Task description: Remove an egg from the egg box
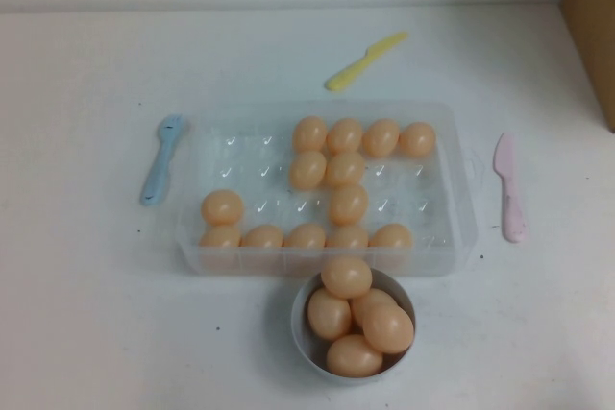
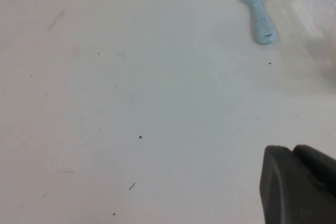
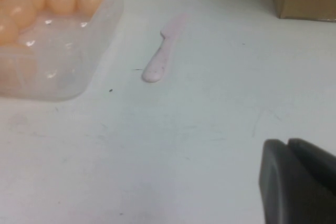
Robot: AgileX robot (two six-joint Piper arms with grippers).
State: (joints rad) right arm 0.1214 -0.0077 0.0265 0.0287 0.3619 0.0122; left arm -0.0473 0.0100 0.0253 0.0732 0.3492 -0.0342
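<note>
Egg box point(image 1: 207, 237): in your high view, the clear tray sits mid-table. Neither arm shows here.
Eggs in the box point(image 1: 347, 204): you have four along the box's far row, two just nearer, one in the middle, one at its left, and five along the near wall.
Bowl point(image 1: 300, 333): touching the box's near wall, heaped with five more eggs.
Blue utensil point(image 1: 160, 158): just left of the box.
Yellow knife point(image 1: 364, 60): beyond the box's far side.
Pink knife point(image 1: 508, 186): right of the box.
Left gripper point(image 2: 307, 182): in your left wrist view, it hangs over bare table, well apart from the blue utensil; its jaws are shut on nothing.
Right gripper point(image 3: 302, 179): in your right wrist view, clenched on nothing, over bare table, apart from the pink knife and the box corner.
</note>
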